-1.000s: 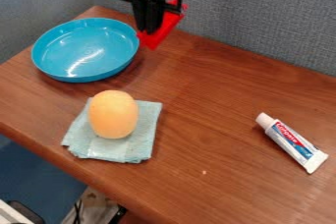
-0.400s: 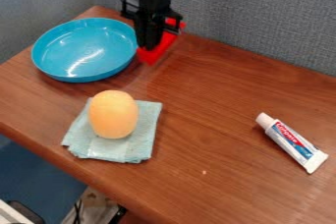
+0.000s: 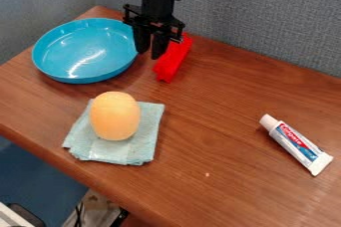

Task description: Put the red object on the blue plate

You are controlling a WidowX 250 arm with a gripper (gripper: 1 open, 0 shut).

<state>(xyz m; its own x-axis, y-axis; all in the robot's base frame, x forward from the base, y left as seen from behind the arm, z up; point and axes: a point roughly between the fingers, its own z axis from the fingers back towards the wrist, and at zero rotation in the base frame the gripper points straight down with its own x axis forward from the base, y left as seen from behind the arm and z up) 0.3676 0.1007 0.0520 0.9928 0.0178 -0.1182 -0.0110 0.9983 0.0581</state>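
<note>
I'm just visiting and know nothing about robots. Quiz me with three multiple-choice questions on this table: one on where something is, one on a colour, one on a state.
1. Where does the small bright-red rectangular block lie?
A. on the wooden table right of the plate
B. inside the plate
C. on the cloth

2. What colour is the egg-shaped object?
A. green
B. orange
C. white

3. Is the round glossy blue plate holding anything?
A. the block
B. the toothpaste tube
C. nothing

Answers: 1 A, the block rests on wood beside the rim, below the black fingers. 2 B, it is orange, sitting on the pale teal cloth. 3 C, its inside is bare.
</note>
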